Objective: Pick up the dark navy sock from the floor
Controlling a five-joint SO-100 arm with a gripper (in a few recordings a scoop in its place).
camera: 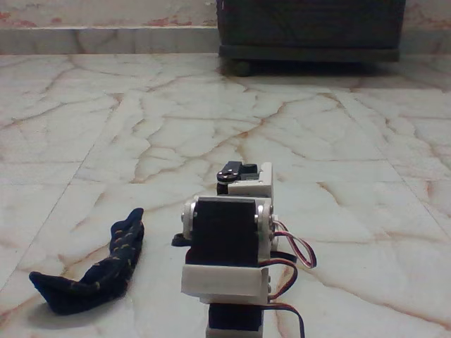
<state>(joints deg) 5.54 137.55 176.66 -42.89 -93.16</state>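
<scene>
1. The arm (229, 246) stands at the bottom centre of the fixed view, seen from behind, held well above the floor (296, 127).
2. Its white brackets hold black motor blocks stacked one behind another: the nearest block sits at the lower edge, a larger one is above it, and a smaller one with a round black hub is farthest from the camera.
3. The links point away from the camera, toward the far wall.
4. A bundle of red, white and black wires (299, 250) loops out from the right side of the arm and curves back down toward its base.
5. The pincer is at the far end of the arm; whether its jaws are apart or closed cannot be told, but they do not hold the sock.
6. The sock (95, 274) lies flat on the floor to the left of the arm, near it but not touching it.
7. The sock is bent: one end points up toward the arm's middle, the other end trails to the lower left.
8. Rows of small tan specks run along its dark fabric.
9. A dark cabinet (310, 28) on small wheels stands at the far edge of the floor, against the wall, well apart from the arm and the sock.
</scene>
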